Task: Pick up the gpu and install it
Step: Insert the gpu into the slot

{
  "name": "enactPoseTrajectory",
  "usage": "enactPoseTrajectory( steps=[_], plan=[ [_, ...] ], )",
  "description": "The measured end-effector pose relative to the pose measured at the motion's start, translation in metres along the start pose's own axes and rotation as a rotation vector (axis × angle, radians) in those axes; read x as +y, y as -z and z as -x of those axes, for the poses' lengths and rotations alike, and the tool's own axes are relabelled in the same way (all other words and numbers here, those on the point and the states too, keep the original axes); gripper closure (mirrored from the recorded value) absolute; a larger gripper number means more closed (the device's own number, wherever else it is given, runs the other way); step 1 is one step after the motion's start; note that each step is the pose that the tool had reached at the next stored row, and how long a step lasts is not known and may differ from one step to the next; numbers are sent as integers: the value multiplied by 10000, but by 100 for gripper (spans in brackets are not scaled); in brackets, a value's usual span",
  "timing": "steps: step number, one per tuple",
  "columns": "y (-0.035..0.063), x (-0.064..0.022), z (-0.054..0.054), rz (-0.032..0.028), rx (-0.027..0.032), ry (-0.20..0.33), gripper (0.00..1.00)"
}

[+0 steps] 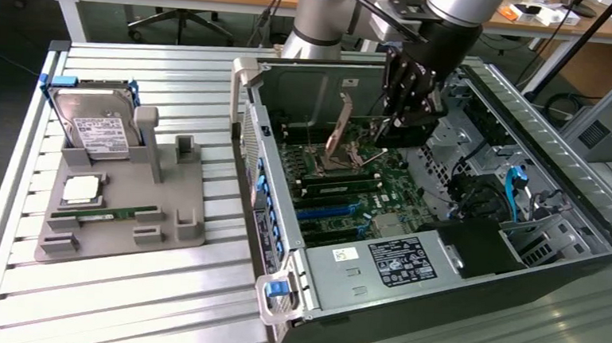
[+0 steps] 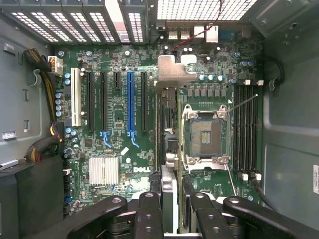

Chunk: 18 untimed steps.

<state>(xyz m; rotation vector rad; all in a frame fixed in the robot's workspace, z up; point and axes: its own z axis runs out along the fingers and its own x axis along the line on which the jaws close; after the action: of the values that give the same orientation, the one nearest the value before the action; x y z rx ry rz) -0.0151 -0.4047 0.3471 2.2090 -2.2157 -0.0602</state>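
Inside the open computer case (image 1: 279,257), my gripper (image 1: 399,129) hangs over the motherboard (image 1: 389,200). Seen from the wrist, the gripper (image 2: 172,204) is shut on the gpu (image 2: 169,149), a thin card viewed edge-on. The card's silver end bracket (image 2: 174,74) points toward the case's vented rear wall. The card is held above the board, between the expansion slots and the open CPU socket (image 2: 207,137). The long blue slot (image 2: 130,107) lies beside it, empty.
On the exterior view's left, a grey holder (image 1: 176,211) on the slatted table carries a hard drive (image 1: 95,131), a CPU (image 1: 82,190) and a green RAM stick (image 1: 101,216). Case walls, the drive bays (image 1: 536,233) and cables (image 2: 45,99) surround the board.
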Motion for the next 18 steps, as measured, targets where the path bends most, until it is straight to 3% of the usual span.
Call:
enactPoseTrajectory(
  steps=[18],
  plan=[
    [0, -1, -168, 0, 0, 0, 73]
  ],
)
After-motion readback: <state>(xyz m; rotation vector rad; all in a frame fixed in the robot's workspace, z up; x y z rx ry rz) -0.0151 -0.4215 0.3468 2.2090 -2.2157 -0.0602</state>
